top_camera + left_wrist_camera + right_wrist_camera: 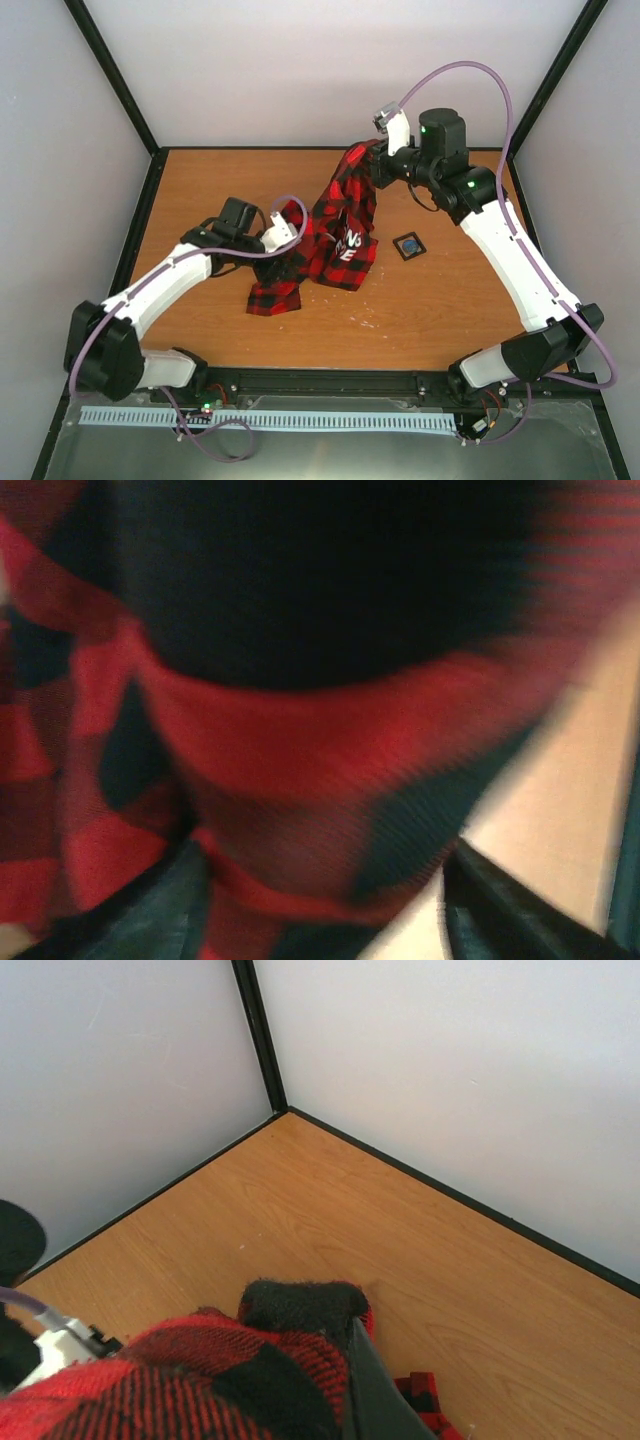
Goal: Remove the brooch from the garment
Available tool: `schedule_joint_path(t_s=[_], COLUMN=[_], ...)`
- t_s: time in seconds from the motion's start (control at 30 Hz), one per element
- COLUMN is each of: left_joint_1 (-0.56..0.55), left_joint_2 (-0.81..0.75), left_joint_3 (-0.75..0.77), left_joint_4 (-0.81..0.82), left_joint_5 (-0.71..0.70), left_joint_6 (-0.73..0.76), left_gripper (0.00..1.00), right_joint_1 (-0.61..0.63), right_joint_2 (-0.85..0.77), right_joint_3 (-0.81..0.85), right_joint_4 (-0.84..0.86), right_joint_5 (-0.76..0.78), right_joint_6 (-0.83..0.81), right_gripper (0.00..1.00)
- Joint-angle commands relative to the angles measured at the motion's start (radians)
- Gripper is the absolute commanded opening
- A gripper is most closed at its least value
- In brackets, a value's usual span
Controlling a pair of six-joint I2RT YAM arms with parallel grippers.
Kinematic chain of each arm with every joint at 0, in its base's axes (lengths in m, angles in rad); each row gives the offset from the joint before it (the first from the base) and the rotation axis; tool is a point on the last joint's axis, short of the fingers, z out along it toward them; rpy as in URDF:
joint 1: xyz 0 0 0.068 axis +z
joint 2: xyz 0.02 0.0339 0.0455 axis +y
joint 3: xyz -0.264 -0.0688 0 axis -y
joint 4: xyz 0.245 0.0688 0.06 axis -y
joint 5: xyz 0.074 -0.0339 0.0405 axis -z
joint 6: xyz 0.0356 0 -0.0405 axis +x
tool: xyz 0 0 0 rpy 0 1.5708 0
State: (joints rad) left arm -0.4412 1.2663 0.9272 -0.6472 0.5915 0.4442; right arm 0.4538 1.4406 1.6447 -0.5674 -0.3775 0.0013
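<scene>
The shirt (345, 225) is hung by 1 top edge, clamped in the right pincer (380, 152). It looks soft and limp, best pinched at a fold. The left pincer (287, 270) is spread wide around the hem. What is probably the brooch (408, 245) is seen on the surface (450, 300), just beside.

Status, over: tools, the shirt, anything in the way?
Right tool shut on shirt, top edge held raised. Left tool open against the cloth's left fold. Small dark square item on table right of shirt, clear of both tools.
</scene>
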Motion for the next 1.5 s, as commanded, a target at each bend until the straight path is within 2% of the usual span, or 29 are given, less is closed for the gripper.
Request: schedule_joint_path(t_s=[0.0,0.07,0.13,0.17,0.23,0.27,0.4,0.5,0.63,0.73,0.8,0.9,1.03,1.1,1.23,1.47], left_joint_1=[0.006,0.05,0.086,0.089,0.089,0.093,0.139,0.157,0.164,0.166,0.166,0.166,0.166,0.165,0.165,0.166], left_joint_2=[0.082,0.077,0.052,0.039,0.015,0.006,-0.05,-0.116,-0.218,-0.287,-0.319,-0.36,-0.387,-0.393,-0.396,-0.324], left_joint_3=[0.101,0.129,0.145,0.15,0.162,0.176,0.26,0.343,0.402,0.441,0.494,0.619,0.779,0.803,0.671,0.268], left_joint_4=[0.116,0.115,0.107,0.093,0.071,0.054,0.008,0.012,0.097,0.141,0.116,-0.013,-0.208,-0.283,-0.287,-0.016], left_joint_5=[-0.236,-0.226,-0.149,-0.121,-0.093,-0.091,-0.14,-0.291,-0.529,-0.618,-0.626,-0.561,-0.451,-0.423,-0.457,-0.627], left_joint_6=[-0.109,-0.136,-0.146,-0.141,-0.136,-0.129,-0.101,-0.033,0.088,0.14,0.155,0.186,0.236,0.261,0.269,0.281], left_gripper=[0.43,0.34,0.3,0.24,0.03,0.01,0.01,0.01,0.01,0.01,0.01,0.01,0.01,0.01,0.01,0.01], right_joint_1=[-0.004,-0.003,-0.003,-0.003,-0.004,-0.004,-0.006,-0.006,-0.004,0.028,0.086,0.151,0.169,0.168,0.156,0.056], right_joint_2=[-0.005,-0.012,-0.019,-0.023,-0.026,-0.029,-0.039,-0.048,-0.077,-0.124,-0.149,-0.182,-0.267,-0.301,-0.289,-0.093], right_joint_3=[0.027,0.019,0.014,0.012,0.01,0.012,0.011,0.007,-0.016,-0.059,-0.074,-0.077,-0.096,-0.099,-0.102,-0.308], right_joint_4=[-0.002,-0.002,0.003,0.003,0.002,0.002,0.0,-0.006,-0.005,0.016,0.0,-0.046,-0.021,0.003,0.004,0.064], right_joint_5=[0.013,0.023,0.028,0.031,0.034,0.033,0.023,0.018,-0.016,-0.043,-0.03,-0.051,-0.113,-0.129,-0.103,-0.136], right_joint_6=[0.007,0.002,-0.001,-0.001,-0.003,-0.003,-0.001,-0.001,0.02,0.049,0.036,0.04,0.094,0.122,0.148,0.172], right_gripper=[0.03,0.03,0.03,0.03,0.03,0.03,0.03,0.03,0.03,0.03,0.03,0.03,0.03,0.03,0.03,0.03])
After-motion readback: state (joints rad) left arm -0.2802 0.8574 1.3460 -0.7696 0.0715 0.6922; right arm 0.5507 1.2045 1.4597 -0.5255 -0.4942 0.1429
